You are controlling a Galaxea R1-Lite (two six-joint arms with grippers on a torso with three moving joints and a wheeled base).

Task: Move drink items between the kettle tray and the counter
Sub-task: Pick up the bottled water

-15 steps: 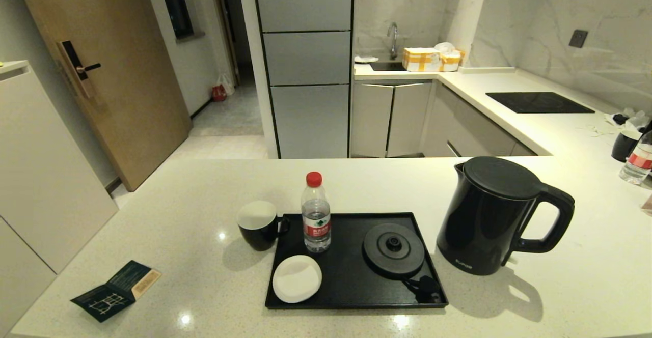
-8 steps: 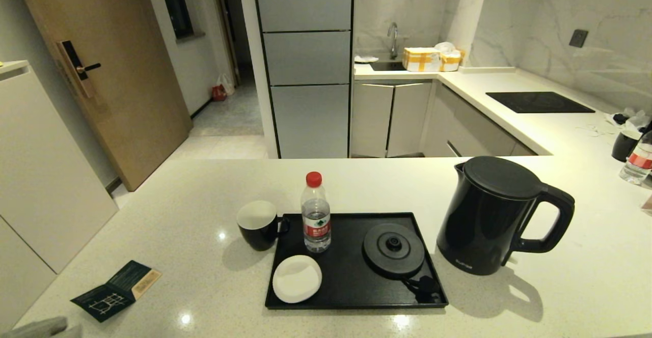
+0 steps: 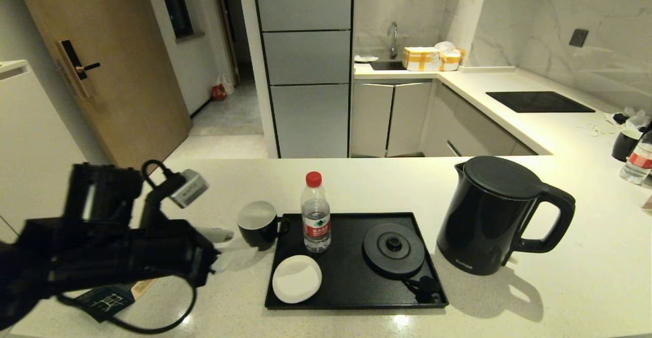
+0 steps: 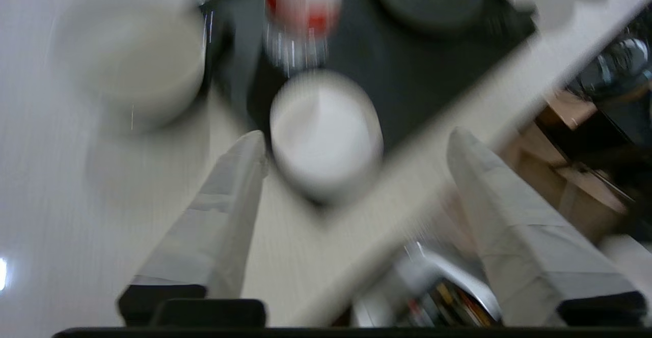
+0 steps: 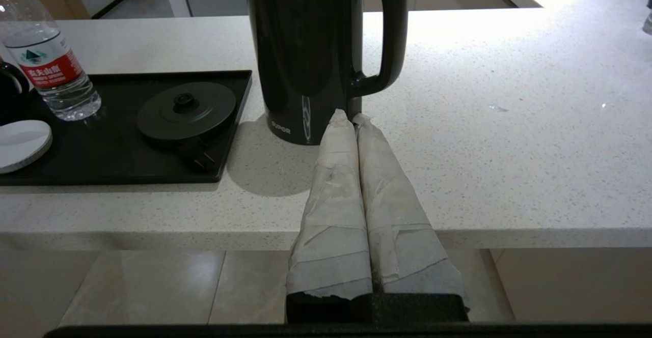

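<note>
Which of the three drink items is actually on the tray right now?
Only the bottle stands on the tray. The mug sits left of it, the kettle right, both on the counter.

The head camera looks forward and down over the tabletop. Both wrist cameras look along their pincers, sharing the tray with it.

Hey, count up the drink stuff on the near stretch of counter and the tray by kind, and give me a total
Kettles: 1, the black kettle on the counter, right of the tray.
Bottles: 1, the red-capped bottle on the tray.
Mugs: 1, the black mug just left of the tray.
Total: 3
</note>
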